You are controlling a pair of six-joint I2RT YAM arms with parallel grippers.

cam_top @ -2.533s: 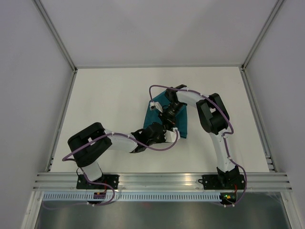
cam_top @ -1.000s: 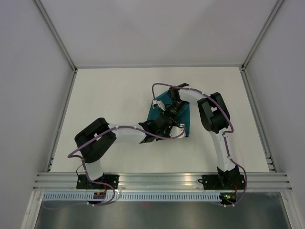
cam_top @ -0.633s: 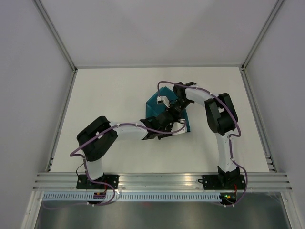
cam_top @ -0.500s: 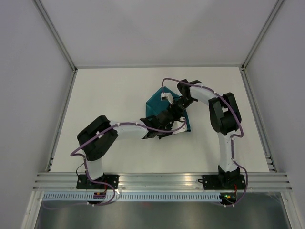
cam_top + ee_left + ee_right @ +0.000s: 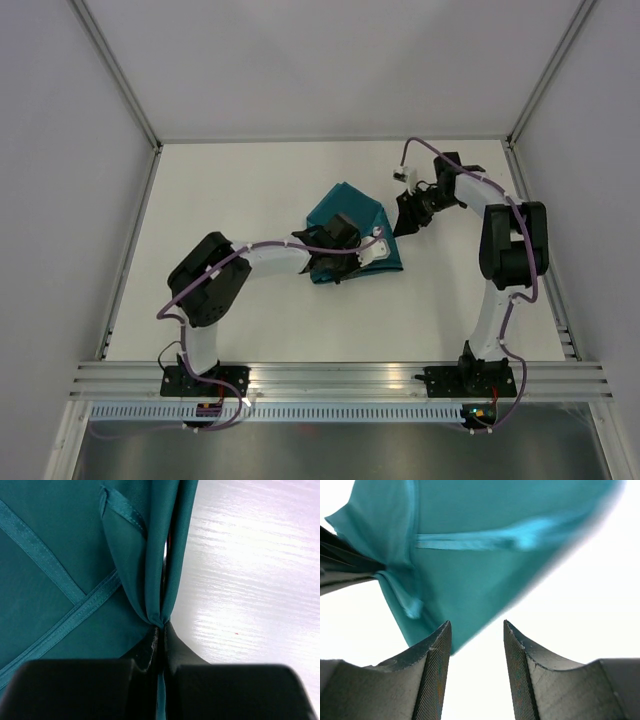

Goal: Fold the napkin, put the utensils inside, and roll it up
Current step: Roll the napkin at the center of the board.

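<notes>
The left gripper (image 5: 160, 632) reaches in from the near left, its jaws clenched tight on a thin pinch of the napkin (image 5: 355, 210). The cloth rises out of them as a narrow doubled pleat. The napkin lies in the middle of the table (image 5: 230, 200), a little right of centre. It is gathered into a rough, uneven shape instead of lying as a flat square, and its stitched hem (image 5: 60, 585) runs slantwise across the layer beneath. A sliver of shiny metal shows inside the pleat just above the left gripper's fingers, but too little of it to say what it is, so I cannot tell where the knife is. The step in hand looks like the fold, and the pinch seems to be close to an edge with bare table just to its right. To do it well, the left arm should likely keep its grip firm and carry the cloth low and flat. It should lay hem onto hem so that no slack bunches under the fold, and let go only once the layers rest on each other. The right gripper (image 5: 476, 627) stands just off the napkin's right side, jaws released and holding nothing, with the cloth's edge ahead of its fingers. It could usefully pin or take a free corner to stop the thin, slippery cloth from sliding.
</notes>
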